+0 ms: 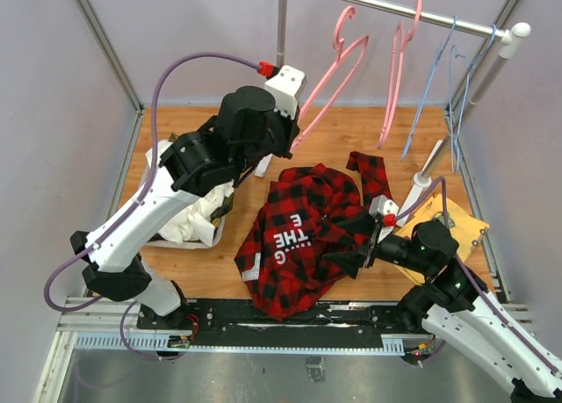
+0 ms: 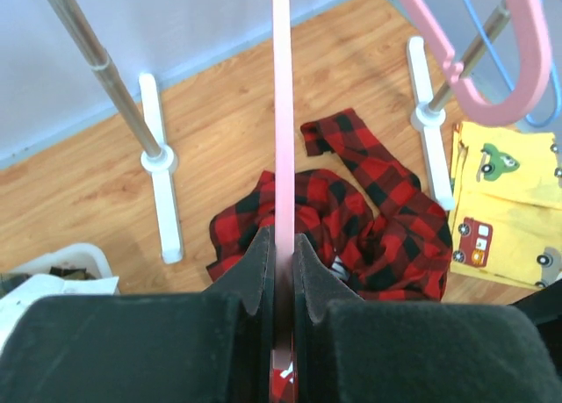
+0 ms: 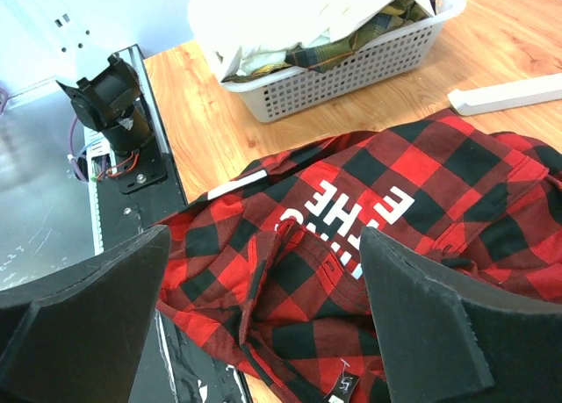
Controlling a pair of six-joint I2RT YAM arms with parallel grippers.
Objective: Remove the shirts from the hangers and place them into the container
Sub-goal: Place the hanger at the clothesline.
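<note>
The red-and-black plaid shirt lies crumpled on the wooden table, off its hanger. My left gripper is raised near the rack and is shut on a bare pink hanger, whose bar runs up between the jaws. My right gripper hovers well above the shirt, open wide, with nothing between its fingers. The white container holds a white shirt and a yellow-green plaid one; in the top view its rim is mostly hidden by my left arm.
A second pink hanger and two light-blue hangers hang empty on the metal rail. The rack's white feet rest on the table. A yellow patched cloth lies at the right, beside my right arm.
</note>
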